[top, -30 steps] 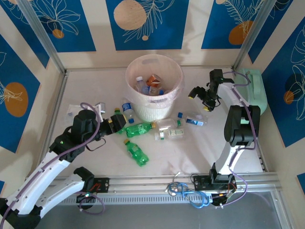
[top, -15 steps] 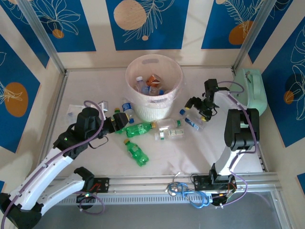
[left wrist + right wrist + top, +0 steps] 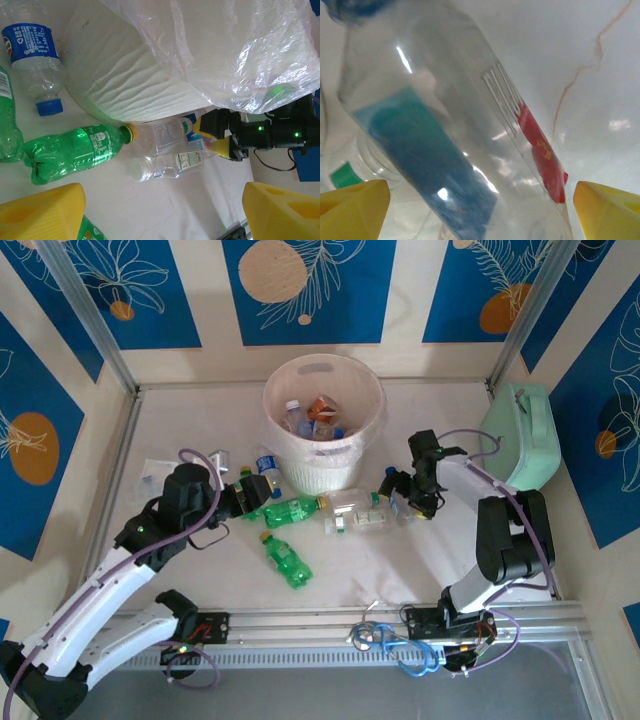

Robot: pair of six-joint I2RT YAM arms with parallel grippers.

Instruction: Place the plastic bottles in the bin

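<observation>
The right tool (image 3: 481,209) stands with its jaws spread wide, straddling a clear plastic bottle with a blue label (image 3: 440,125) that lies on the white tabletop (image 3: 190,420), right of the round pale plastic bin (image 3: 330,468). Whether it touches the bottle cannot be told. The left tool (image 3: 162,212) is also spread wide and holds nothing, just left of a lying green plastic bottle (image 3: 75,152) by the bin's near wall.
</observation>
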